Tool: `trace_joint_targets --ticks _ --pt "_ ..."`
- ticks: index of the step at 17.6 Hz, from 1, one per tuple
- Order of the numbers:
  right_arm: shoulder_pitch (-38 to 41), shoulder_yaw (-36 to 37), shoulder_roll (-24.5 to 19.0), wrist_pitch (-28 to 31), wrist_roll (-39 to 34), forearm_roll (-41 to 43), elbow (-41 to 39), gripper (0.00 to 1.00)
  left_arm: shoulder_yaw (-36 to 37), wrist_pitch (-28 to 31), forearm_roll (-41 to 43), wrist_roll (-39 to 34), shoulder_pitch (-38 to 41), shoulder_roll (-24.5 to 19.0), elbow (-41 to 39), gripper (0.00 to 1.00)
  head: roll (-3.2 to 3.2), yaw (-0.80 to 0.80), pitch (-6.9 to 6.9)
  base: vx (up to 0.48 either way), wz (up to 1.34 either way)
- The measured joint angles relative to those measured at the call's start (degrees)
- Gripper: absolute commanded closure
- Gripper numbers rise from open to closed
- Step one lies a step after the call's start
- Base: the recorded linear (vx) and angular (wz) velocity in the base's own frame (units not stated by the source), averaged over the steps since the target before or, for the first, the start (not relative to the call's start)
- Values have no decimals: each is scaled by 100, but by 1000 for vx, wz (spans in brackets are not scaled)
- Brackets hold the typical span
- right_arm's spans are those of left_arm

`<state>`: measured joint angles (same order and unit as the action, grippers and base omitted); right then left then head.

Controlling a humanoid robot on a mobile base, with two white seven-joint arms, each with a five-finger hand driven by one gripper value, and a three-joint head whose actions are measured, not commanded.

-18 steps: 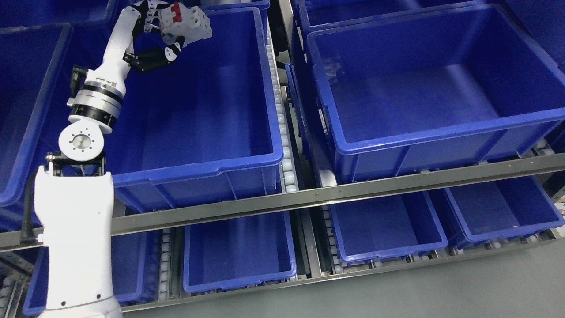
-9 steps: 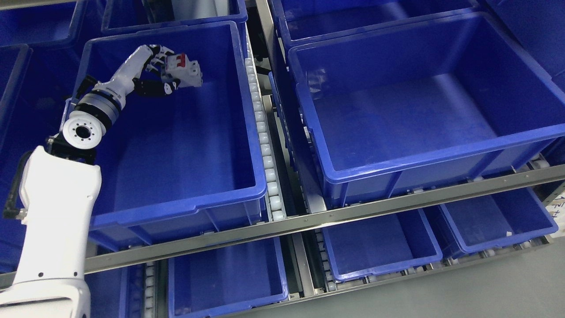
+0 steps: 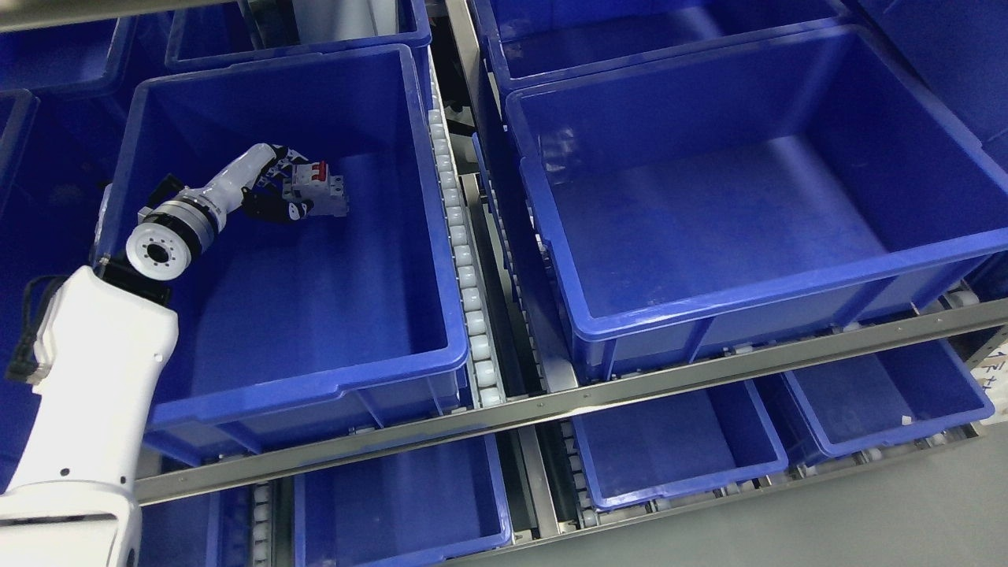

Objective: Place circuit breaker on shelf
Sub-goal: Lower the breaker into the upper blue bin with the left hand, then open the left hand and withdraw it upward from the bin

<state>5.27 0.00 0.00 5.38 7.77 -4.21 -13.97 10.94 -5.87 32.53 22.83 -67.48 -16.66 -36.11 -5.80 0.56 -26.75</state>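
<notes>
light: even, fairly bright, from above | glare: pale sheen on floor of large right bin (image 3: 748,220), white arm (image 3: 87,394) near blown out | shadow: soft, deep inside left bin (image 3: 315,315) and on lower shelf (image 3: 551,409) tier | focus: sharp centre, slight softness and colour noise at far corners | cast: strong blue

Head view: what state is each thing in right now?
Left hand: reaching into the bin, fingers closed on the breaker.
Circuit breaker: held, low inside the bin; contact with the floor unclear.
Left bin: holds only the hand and breaker.
Right bin: nothing inside.
</notes>
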Motion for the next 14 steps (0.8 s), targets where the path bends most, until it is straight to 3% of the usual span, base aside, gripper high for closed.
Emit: trace_joint_targets --ticks 5,11,14 --pt "-1 0 0 0 0 0 0 0 141 23 10 0 -225 -38 313 19 0 0 0 0 0" --pt "-1 0 0 0 -1 1 0 0 207 28 9 -28 -430 -82 508 3 0 0 0 0 0" --pt "-1 0 0 0 -1 1 0 0 213 32 -1 -58 -489 -87 563 1 0 0 0 -14 0"
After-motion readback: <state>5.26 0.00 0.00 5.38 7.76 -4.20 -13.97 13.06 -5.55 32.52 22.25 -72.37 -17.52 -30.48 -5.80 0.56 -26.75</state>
